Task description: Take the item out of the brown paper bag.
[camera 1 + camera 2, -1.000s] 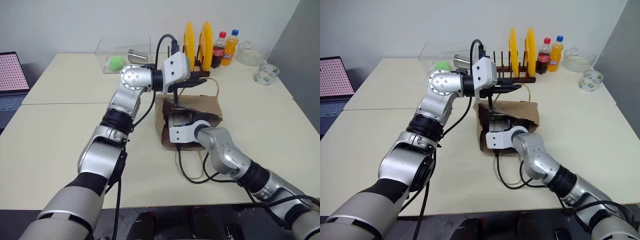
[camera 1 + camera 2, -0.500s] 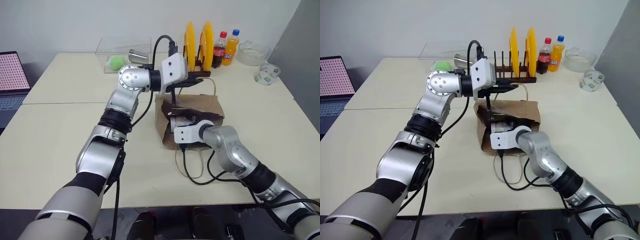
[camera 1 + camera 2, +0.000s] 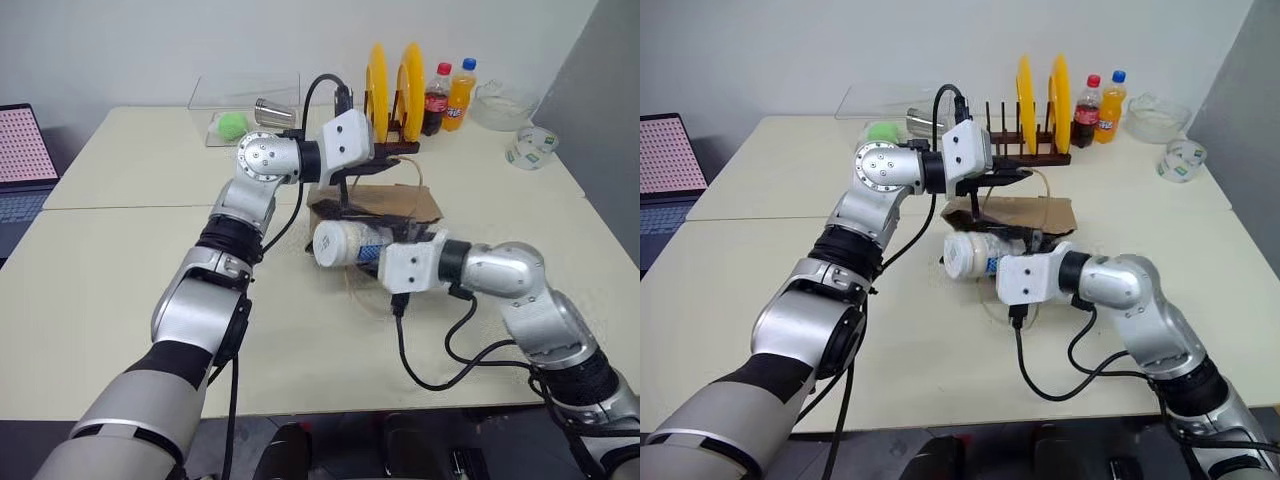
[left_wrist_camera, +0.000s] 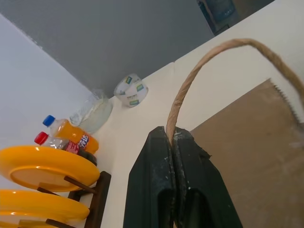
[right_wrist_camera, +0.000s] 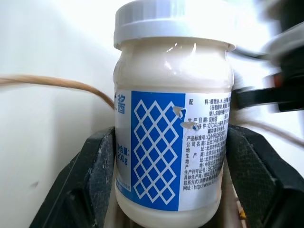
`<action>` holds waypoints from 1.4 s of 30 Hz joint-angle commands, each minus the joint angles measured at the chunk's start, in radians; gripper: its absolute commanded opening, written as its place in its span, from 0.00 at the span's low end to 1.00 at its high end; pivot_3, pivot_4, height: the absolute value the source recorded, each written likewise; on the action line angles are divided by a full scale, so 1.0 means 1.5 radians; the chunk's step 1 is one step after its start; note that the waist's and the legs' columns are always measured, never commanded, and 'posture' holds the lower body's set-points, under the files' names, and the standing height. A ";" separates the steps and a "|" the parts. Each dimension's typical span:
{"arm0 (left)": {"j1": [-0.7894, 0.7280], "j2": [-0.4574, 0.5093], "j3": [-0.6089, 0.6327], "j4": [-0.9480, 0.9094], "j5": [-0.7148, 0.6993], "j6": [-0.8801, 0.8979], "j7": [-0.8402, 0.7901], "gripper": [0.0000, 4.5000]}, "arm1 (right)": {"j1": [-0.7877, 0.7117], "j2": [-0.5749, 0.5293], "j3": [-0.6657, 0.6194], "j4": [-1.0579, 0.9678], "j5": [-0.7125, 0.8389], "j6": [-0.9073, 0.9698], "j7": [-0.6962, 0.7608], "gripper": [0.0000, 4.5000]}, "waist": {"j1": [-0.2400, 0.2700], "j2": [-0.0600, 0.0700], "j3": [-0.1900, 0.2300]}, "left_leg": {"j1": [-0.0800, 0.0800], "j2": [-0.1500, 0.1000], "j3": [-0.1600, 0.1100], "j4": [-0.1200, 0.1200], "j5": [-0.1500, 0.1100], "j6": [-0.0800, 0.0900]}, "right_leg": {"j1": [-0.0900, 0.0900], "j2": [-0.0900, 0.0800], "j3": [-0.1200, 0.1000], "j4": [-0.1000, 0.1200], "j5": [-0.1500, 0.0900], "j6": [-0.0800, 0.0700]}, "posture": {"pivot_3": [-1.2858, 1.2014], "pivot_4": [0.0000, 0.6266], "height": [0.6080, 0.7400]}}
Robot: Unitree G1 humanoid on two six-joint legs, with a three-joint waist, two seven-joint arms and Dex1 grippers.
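A: Right wrist view puts the item [image 5: 173, 118] straight ahead of us: a pale jar with a white lid and a blue diamond label, clamped between the two black fingers [image 5: 97, 171] of our right gripper [image 3: 372, 245].

B: And that is the change. A second ago that gripper was down inside the brown paper bag [image 3: 385, 203]; now it has lifted back toward us with the jar, which hangs above the table [image 3: 120, 290] just in front of the bag's mouth.

A: So we judge the removal nearly done; only carrying it clear and setting it down remains.

B: Our left gripper [image 4: 174, 142] is still pinched tight on the bag's cord handle [image 4: 209, 61], holding the bag up behind the jar.

A: The other handle loop lies on the table under the right arm, beside the arm's black cable [image 3: 440, 370]; either might snag us, we suspect.

B: Further back stand the rack with yellow plates [image 3: 392, 80], two drink bottles [image 3: 450, 97], a glass bowl [image 3: 497, 106] and a tape roll [image 3: 531, 147]. On the far left, a clear box [image 3: 240, 100] with a green ball [image 3: 233, 124] and a steel cup [image 3: 272, 111], all well apart from our work
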State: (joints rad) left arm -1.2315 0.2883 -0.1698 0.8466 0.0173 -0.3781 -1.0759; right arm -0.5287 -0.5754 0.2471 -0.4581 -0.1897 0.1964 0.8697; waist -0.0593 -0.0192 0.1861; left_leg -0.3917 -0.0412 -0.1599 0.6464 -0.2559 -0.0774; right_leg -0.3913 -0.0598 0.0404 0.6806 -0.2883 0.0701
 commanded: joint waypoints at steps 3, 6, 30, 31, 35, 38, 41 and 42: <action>-0.028 -0.001 0.005 0.001 -0.001 -0.001 0.007 0.00 | -0.032 0.030 -0.187 -0.163 0.244 0.285 -0.002 0.67 | 0.001 0.000 0.000 | 0.000 0.000 -0.001 0.000 0.000 0.000 | 0.000 0.000 -0.001 0.000 0.000 0.000 | 0.52 0.24 1.00; -0.028 -0.001 0.004 0.006 0.001 -0.003 0.007 0.00 | -0.054 0.019 -0.260 -0.190 0.328 0.378 -0.020 0.67 | 0.003 0.000 0.000 | -0.001 0.000 -0.001 0.000 0.000 0.001 | 0.000 0.000 0.000 0.000 0.000 0.000 | 0.52 0.24 1.00; -0.025 0.003 0.004 0.000 0.002 -0.004 0.002 0.00 | 0.244 -0.398 -0.174 0.289 -0.065 -0.150 -0.091 0.67 | -0.011 0.001 0.000 | -0.002 0.000 0.005 0.000 -0.001 0.003 | -0.003 -0.001 0.003 0.001 0.000 0.000 | 0.52 0.24 1.00; -0.025 0.004 0.004 -0.001 0.002 -0.003 0.002 0.00 | 0.233 -0.392 -0.163 0.295 -0.069 -0.154 -0.086 0.67 | -0.013 0.001 0.000 | -0.002 0.000 0.005 0.000 -0.001 0.003 | -0.003 -0.001 0.003 0.001 0.000 0.000 | 0.52 0.24 1.00; -0.023 0.005 0.004 -0.004 0.002 -0.002 0.003 0.00 | 0.204 -0.373 -0.142 0.322 -0.064 -0.166 -0.069 0.67 | -0.015 0.001 0.000 | -0.002 0.000 0.005 0.000 -0.001 0.003 | -0.003 -0.001 0.003 0.001 0.000 0.000 | 0.52 0.24 1.00; -0.021 0.005 0.004 -0.007 0.001 -0.002 0.002 0.00 | 0.203 -0.364 -0.149 0.332 -0.051 -0.170 -0.061 0.84 | -0.013 0.001 0.000 | -0.002 0.000 0.005 0.000 -0.001 0.002 | -0.003 -0.001 0.003 0.001 0.000 0.000 | 0.52 0.24 1.00; -0.022 0.005 0.003 -0.005 0.001 -0.003 0.002 0.00 | 0.218 -0.367 -0.167 0.329 -0.039 -0.166 -0.055 0.99 | -0.011 0.001 0.000 | -0.002 0.000 0.005 0.000 -0.001 0.002 | -0.003 -0.001 0.003 0.000 0.000 0.000 | 0.52 0.24 1.00; -0.021 0.004 0.003 -0.006 0.001 -0.003 0.003 0.00 | 0.224 -0.369 -0.173 0.327 -0.036 -0.166 -0.054 0.99 | -0.010 0.001 0.000 | -0.002 0.000 0.005 0.000 -0.001 0.002 | -0.003 -0.001 0.003 0.000 0.000 0.000 | 0.52 0.24 1.00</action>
State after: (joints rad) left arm -1.2477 0.2900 -0.1700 0.8734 0.0219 -0.3766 -1.0786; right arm -0.1997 -1.1143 0.0407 0.0465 -0.2603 -0.0527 0.7851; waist -0.0749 -0.0183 0.1864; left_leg -0.3949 -0.0418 -0.1529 0.6466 -0.2575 -0.0740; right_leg -0.3954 -0.0618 0.0442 0.6811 -0.2883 0.0705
